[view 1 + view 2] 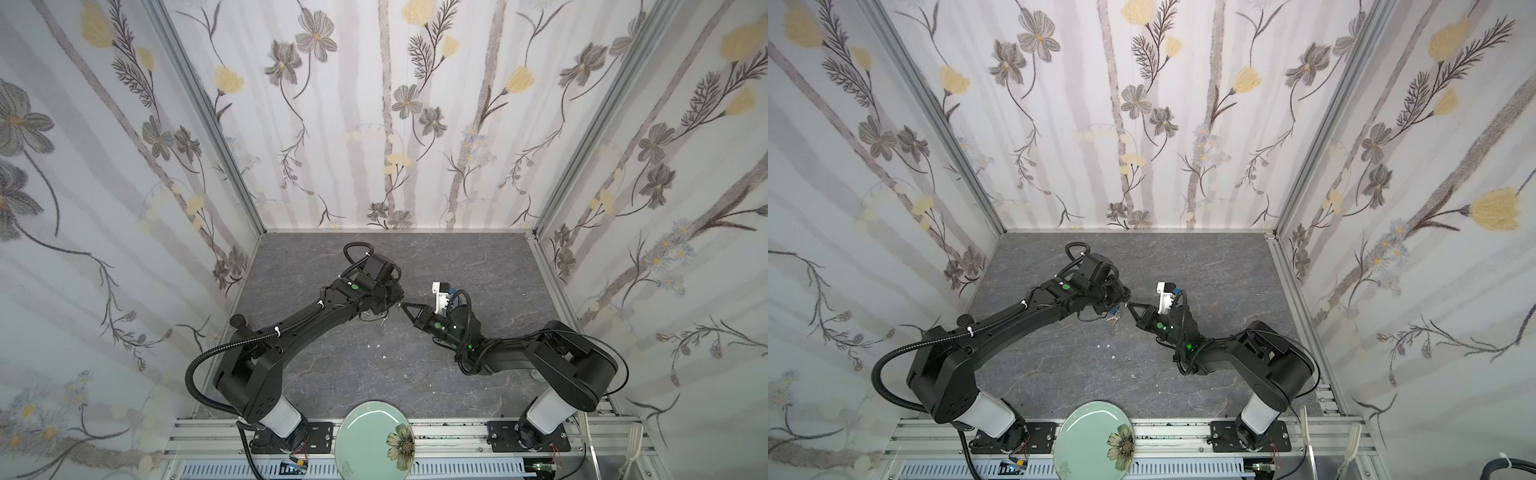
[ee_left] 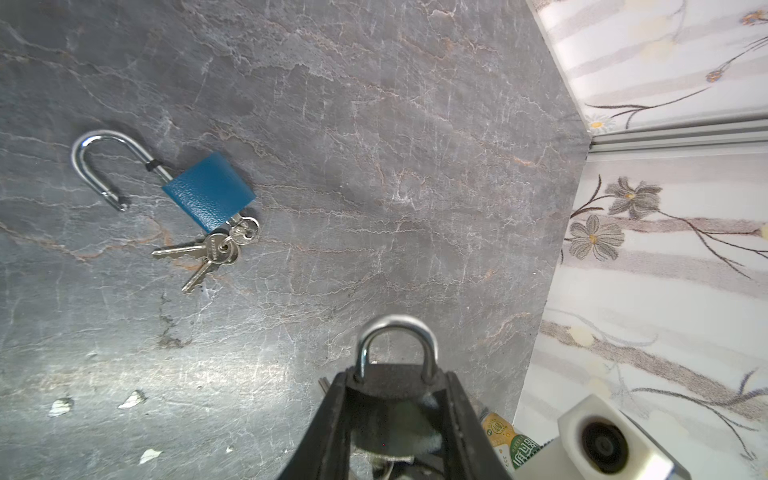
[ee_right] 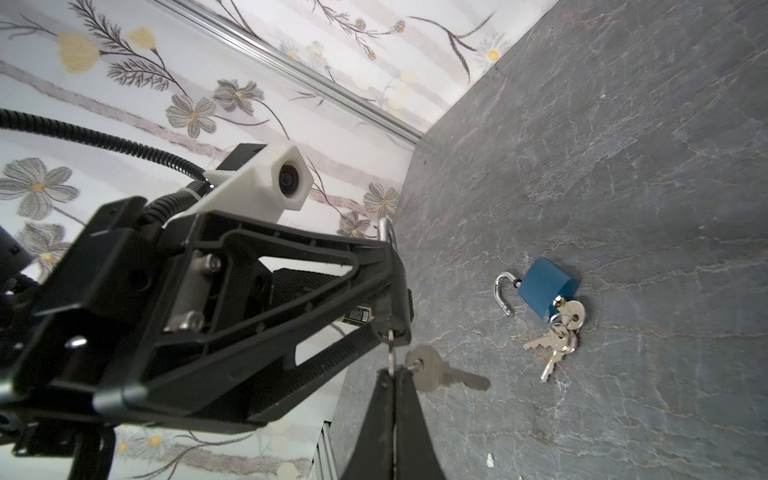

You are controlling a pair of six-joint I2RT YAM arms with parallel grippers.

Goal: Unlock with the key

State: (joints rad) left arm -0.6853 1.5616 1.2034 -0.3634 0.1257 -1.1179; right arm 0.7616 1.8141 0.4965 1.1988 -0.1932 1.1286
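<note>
Grey worktop, floral walls; in a top view the left claw meets the right claw just beside the blue lock. Left wrist: left claw clamps a black lock. Right wrist: right claw pinches the key at its keyhole; a skewed twist could jam it.

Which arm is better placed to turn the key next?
Right. The right tool pinches the key at the keyhole; the left tool only clamps the black padlock.

Grey stone-patterned tabletop. Lying flat on it: blue padlock, shackle swung open, bunch of keys at its base. Few white flecks nearby.
</note>
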